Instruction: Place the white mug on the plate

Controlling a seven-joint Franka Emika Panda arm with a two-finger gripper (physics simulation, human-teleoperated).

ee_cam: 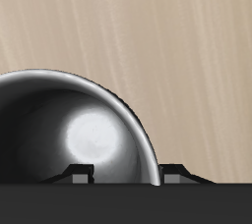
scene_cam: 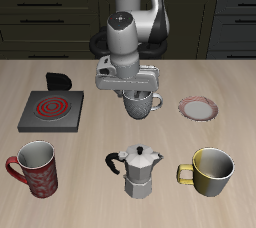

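The white mug (scene_cam: 143, 103) stands on the table beside the plate (scene_cam: 198, 108), a small round white plate with a reddish-pink rim. My gripper (scene_cam: 137, 91) is right over the mug, at its rim. In the wrist view the mug's dark, shiny inside (ee_cam: 74, 130) fills much of the picture. One fingertip (ee_cam: 79, 175) is over the mug's inside and the other is outside its wall, with the rim between them. The jaws stand apart and do not press on the wall. The plate is out of the wrist view.
A grey square stove burner with red rings (scene_cam: 50, 109) lies farther along the table. Near the front edge stand a red patterned mug (scene_cam: 33, 167), a metal moka pot (scene_cam: 139, 170) and a yellow mug (scene_cam: 208, 171).
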